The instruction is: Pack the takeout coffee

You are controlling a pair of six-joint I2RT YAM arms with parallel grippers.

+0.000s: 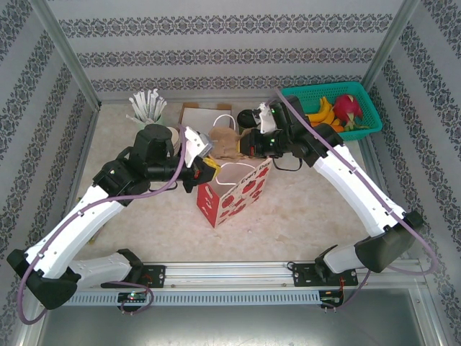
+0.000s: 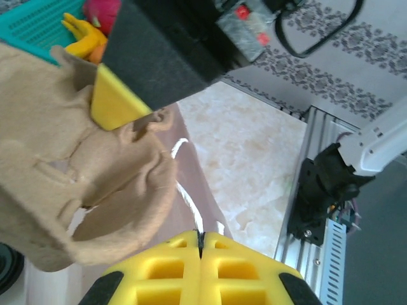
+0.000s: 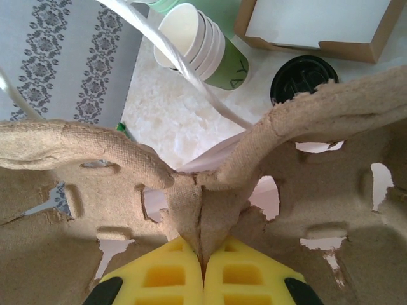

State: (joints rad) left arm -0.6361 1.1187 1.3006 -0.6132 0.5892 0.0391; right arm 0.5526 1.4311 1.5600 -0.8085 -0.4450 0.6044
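The takeout coffee [image 3: 304, 77] shows its round black lid in the right wrist view, standing on the table beyond a brown pulp cup carrier [image 3: 57, 210]. My right gripper [image 3: 203, 257] is shut on the carrier's middle ridge and holds it above a red-and-white paper bag [image 1: 234, 193]. My left gripper [image 2: 200, 236] is shut on the bag's white cord handle [image 2: 188, 202], at the bag's left rim. In the top view the left gripper [image 1: 204, 167] and the right gripper [image 1: 250, 142] flank the carrier [image 1: 225, 140]. The coffee's body is hidden.
A stack of lidless cream cups [image 3: 191, 38] lies by an open cardboard box [image 3: 318, 25]. A green cup of white sticks [image 1: 148, 107] stands back left. A teal basket [image 1: 360, 94] of fruit sits back right. Metal frame posts and patterned walls enclose the table.
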